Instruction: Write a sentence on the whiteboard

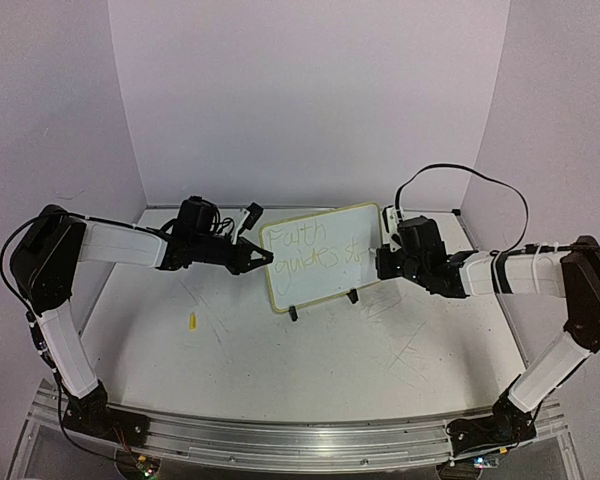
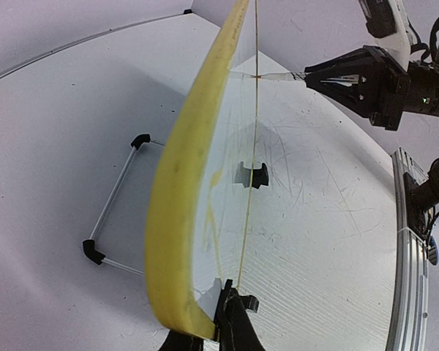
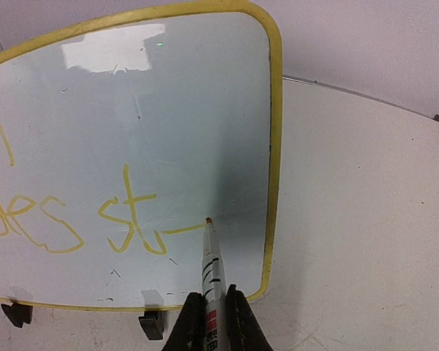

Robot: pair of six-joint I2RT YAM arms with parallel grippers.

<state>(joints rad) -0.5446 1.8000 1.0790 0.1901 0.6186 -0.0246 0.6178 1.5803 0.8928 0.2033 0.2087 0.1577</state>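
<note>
left claw (image 1: 252,258): arm stretched level, clamped on whiteboard (image 1: 320,255) left rim | right claw (image 3: 211,311): clamped on marker (image 3: 211,263), tip on whiteboard

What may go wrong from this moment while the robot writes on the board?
1. The marker tip is near the right rim of the whiteboard, so the line may run out of space.
2. The left gripper holds only the left edge; pressure from the right gripper at the far side may swing the board on its wire stand.
</note>
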